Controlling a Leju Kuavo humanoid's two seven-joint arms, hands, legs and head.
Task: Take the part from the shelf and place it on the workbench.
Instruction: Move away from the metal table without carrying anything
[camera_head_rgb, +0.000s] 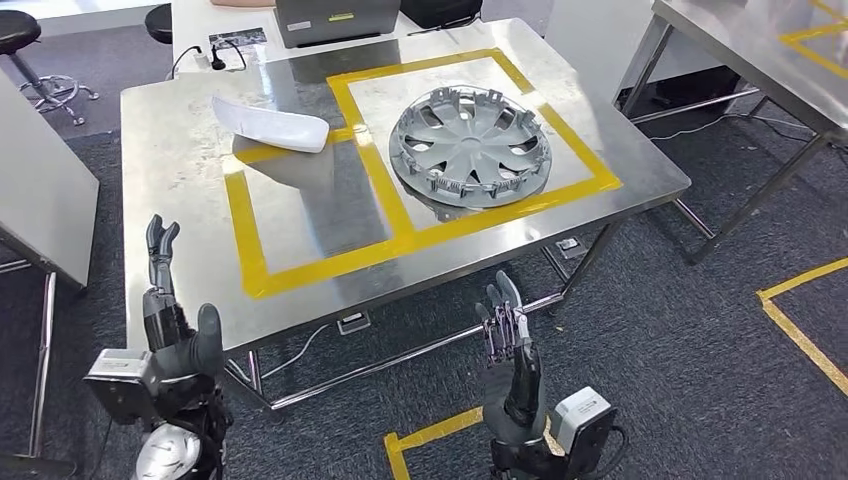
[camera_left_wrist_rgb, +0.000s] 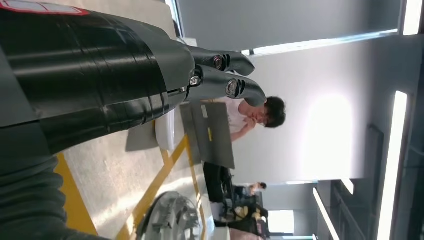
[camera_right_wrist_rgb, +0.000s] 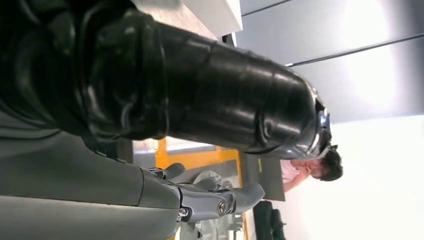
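A: Starting at the left, what was the left hand (camera_head_rgb: 170, 320) doing?

B: It was raised beside the near-left corner of the steel table (camera_head_rgb: 180, 160), fingers straight and pointing upward, spread apart, holding nothing. It was not touching the table top.

A: And on the table itself?

B: Two squares marked in yellow tape (camera_head_rgb: 375, 175) sat side by side. A white curved part (camera_head_rgb: 268, 124) lay at the far edge of the left square, resting across the tape line. In the right square lay the grey wheel cover (camera_head_rgb: 468, 146), flat, inside its tape border, well apart from the white part.

A: The right hand (camera_head_rgb: 510, 350)?

B: In front of the table's near edge, over the carpet, fingers upright and loosely apart, empty as well. It stood clear of the wheel cover.

A: Anything behind?

B: A grey laptop (camera_head_rgb: 335, 20) sat on a second table beyond, and the left wrist view showed a person (camera_left_wrist_rgb: 255, 114) seated behind it.
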